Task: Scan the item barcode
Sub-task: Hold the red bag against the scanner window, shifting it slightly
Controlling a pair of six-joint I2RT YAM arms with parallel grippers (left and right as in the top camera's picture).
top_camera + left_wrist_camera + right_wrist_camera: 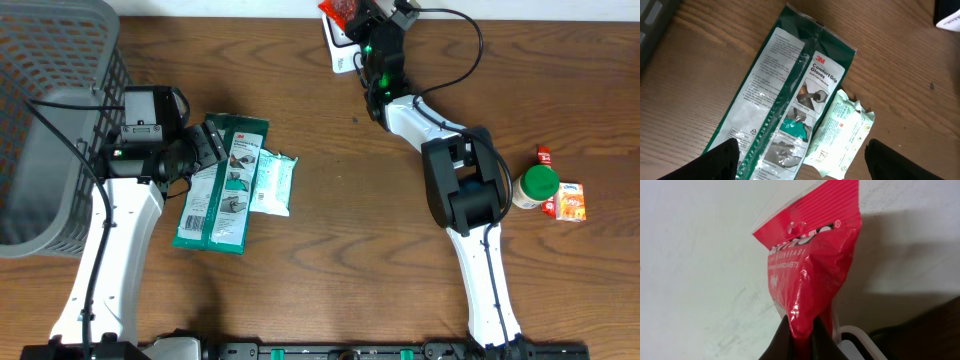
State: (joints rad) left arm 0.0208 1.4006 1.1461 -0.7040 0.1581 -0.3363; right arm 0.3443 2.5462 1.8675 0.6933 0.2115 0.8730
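My right gripper (362, 20) is at the far edge of the table, shut on a red snack packet (343, 12). In the right wrist view the red packet (810, 255) hangs pinched between the dark fingers (785, 340) of the gripper (806, 332), in front of a pale wall. A white scanner (342, 50) sits just below it, and its white rim (860, 335) shows at the bottom of the wrist view. My left gripper (205, 145) is open above a green 3M glove pack (785, 100) and a pale wipes packet (842, 132), holding nothing.
A grey mesh basket (40, 100) fills the left side. At the right stand a green-lidded jar (537, 187), a small orange box (568, 202) and a small red item (545, 155). A black cable (465, 40) loops from the right arm.
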